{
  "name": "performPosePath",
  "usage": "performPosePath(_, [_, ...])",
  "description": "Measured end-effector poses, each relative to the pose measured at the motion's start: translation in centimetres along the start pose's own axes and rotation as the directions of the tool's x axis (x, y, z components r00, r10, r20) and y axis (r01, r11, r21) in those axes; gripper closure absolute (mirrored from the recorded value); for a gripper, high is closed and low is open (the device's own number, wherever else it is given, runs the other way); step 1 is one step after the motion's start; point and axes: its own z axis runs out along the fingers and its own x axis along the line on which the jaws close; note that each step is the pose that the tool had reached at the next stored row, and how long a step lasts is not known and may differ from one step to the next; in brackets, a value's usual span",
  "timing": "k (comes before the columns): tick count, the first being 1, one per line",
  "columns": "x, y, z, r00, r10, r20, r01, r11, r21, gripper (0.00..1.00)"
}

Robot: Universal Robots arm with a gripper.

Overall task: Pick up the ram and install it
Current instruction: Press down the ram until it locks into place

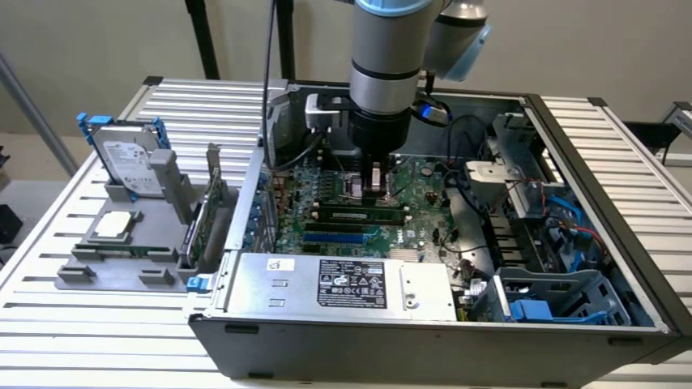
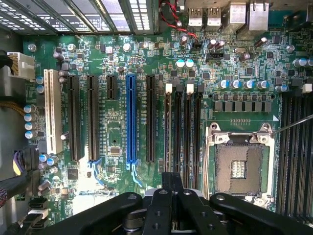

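I am looking at an open computer case (image 1: 605,186) lying on a slatted metal surface (image 1: 65,324), with the arm reaching straight down into it. The hand (image 1: 374,185) hangs low over the green motherboard (image 1: 427,182), near the middle of the case. It is shut, and it has nothing in its grip.

The ram (image 1: 362,215) is a thin green stick with dark chips. It lies along one of the black slots on the board, just beside the hand on the side towards the silver power supply (image 1: 335,284). It looks apart from the hand rather than touching it, and from here I cannot tell whether it is pressed fully into its slot.

From the wrist view, the hand (image 2: 171,182) sits over the ends of a row of long black memory slots (image 2: 188,127). An open processor socket (image 2: 242,166) is just beside them, with a blue slot (image 2: 131,117) and a white slot (image 2: 50,110) further off.

Outside the case, towards the exterior view's left, a grey holder (image 1: 108,271) on the surface carries a square silver chip (image 1: 113,227). A hard drive (image 1: 130,162) stands in a blue bracket, and an upright card (image 1: 211,203) is near the case wall.
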Motion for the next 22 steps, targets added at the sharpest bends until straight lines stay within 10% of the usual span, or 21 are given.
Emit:
performPosePath(13, [0.0, 0.12, 1.94, 1.0000, 0.000, -0.0029, 0.000, 1.0000, -0.0027, 0.89])
performPosePath(22, [0.0, 0.07, -0.36, 1.0000, 0.000, -0.0020, 0.000, 1.0000, -0.0067, 0.89])
